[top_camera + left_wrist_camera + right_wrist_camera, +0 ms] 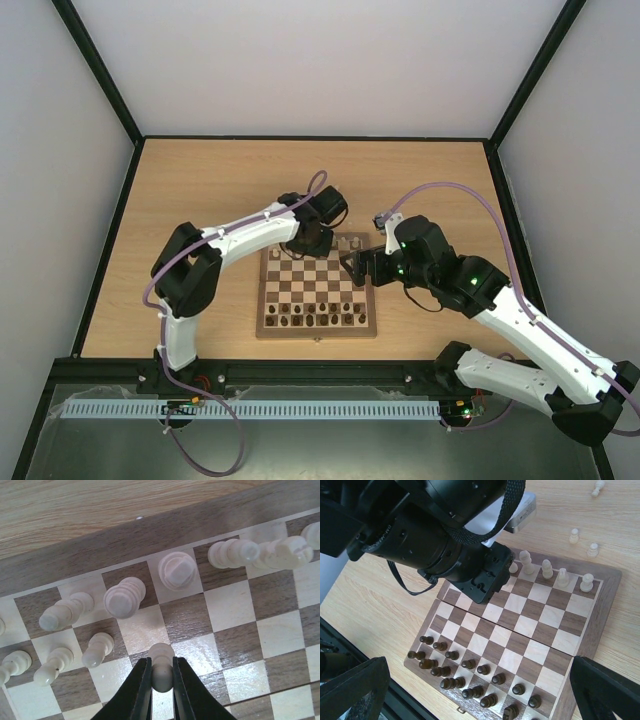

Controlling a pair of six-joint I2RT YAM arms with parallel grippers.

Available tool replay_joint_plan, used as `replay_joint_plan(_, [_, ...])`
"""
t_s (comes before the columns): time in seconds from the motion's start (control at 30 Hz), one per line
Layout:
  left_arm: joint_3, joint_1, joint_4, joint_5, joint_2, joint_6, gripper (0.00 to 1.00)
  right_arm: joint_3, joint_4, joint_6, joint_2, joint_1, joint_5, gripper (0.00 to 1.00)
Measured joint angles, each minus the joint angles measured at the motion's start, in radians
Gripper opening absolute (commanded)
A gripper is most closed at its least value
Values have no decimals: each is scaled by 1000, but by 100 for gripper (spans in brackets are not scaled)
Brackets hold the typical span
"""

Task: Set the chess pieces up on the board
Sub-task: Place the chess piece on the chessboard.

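My left gripper is shut on a cream pawn, holding it over a square in the second row from the board's far edge. Other cream chess pieces stand around it: three pawns to the left and taller back-row pieces along the border. From above, the left gripper is at the far edge of the board. My right gripper is open and empty, hovering over the board's right side. Three cream pieces lie off the board on the table.
Dark brown chessmen fill the two rows nearest the arm bases. The left arm's wrist blocks much of the right wrist view. Black frame rails run along the table's edges.
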Motion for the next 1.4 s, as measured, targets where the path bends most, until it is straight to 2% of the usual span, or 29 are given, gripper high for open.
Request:
replay_joint_plan(0.7, [-40, 31, 50, -7, 31, 11, 13, 0, 0, -1, 1, 0, 2, 99])
replay_joint_plan(1.03, [-42, 31, 64, -6, 31, 19, 21, -1, 0, -1, 3, 0, 2, 99])
replay_joint_plan(1.4, [-47, 31, 68, -6, 31, 19, 25, -3, 0, -1, 6, 0, 2, 99])
